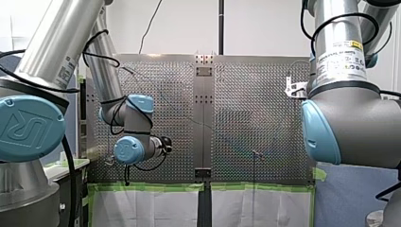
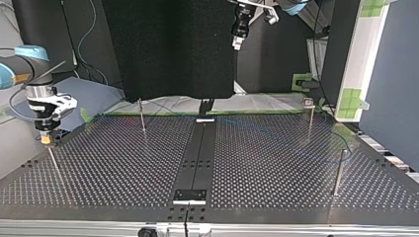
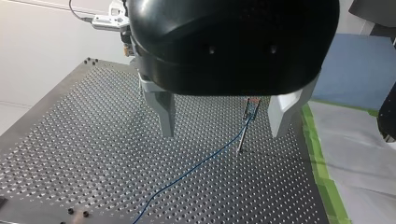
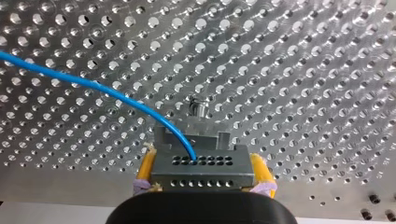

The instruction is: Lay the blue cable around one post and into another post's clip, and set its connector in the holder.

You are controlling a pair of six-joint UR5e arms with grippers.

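In the right wrist view my right gripper (image 4: 203,179) is shut, its yellow pads (image 4: 145,168) clamping a grey multi-hole connector (image 4: 203,167). The blue cable (image 4: 93,88) leaves the connector's face and curves away over the plate. A grey holder part (image 4: 191,133) shows just behind the connector; I cannot tell if they touch. At the top view's left, my right gripper (image 2: 46,138) hangs over a thin post (image 2: 53,160). My left gripper (image 3: 223,116) is open and empty above the plate, with a clip post (image 3: 247,119) and the cable (image 3: 196,165) ahead of it.
Thin posts stand on the perforated plate (image 2: 123,163): one at the back left (image 2: 142,116), one at the back right (image 2: 310,118), one at the right (image 2: 339,170). A dark strip (image 2: 197,153) runs down the plate's middle. Green tape (image 1: 151,187) marks an edge.
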